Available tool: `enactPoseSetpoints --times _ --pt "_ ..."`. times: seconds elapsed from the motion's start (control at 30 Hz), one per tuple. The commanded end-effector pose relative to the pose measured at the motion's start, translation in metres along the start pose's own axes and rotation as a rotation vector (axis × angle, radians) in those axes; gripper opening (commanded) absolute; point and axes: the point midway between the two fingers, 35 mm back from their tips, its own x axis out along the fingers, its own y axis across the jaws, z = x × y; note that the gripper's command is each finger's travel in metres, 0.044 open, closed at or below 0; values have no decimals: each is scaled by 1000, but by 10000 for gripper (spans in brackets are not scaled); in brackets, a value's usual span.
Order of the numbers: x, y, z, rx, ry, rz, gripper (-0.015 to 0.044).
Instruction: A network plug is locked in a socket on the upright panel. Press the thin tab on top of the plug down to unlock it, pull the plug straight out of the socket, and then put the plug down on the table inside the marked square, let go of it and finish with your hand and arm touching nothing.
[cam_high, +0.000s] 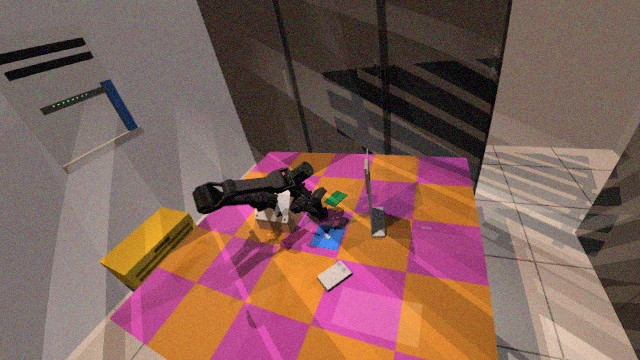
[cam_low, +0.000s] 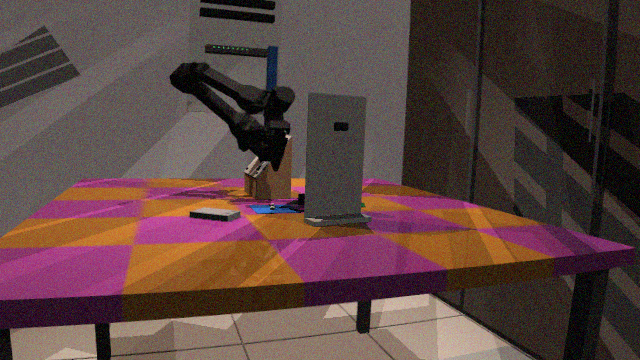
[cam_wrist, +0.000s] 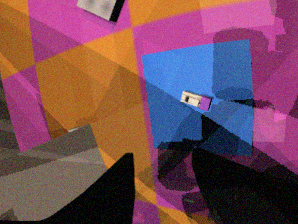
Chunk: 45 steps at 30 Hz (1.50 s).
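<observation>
The arm (cam_low: 225, 100) is showing as matte black all over, built of thick rounded links that are meeting at bulkier, drum-like joints, with no cables, screws or markings standing out at this grain. Close to the jaws is standing a pale block (cam_high: 272, 210) of light wood or cream colour, its faces reading tan in the exterior view. In the wrist view the jaws are appearing as two broad black wedges tapering to blunt tips (cam_wrist: 127, 163), their surfaces plain and unlit, and the gripper (cam_wrist: 162, 159) is wearing the same flat black as the links behind it.
</observation>
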Motion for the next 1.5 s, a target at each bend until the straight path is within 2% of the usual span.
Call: enactPoseSetpoints --times 0.0,0.5,1.47 --pt "-4 5 2 11 -3 12 156" --pt "-22 18 -4 2 11 -1 156" --pt "-93 62 4 10 -2 15 156"
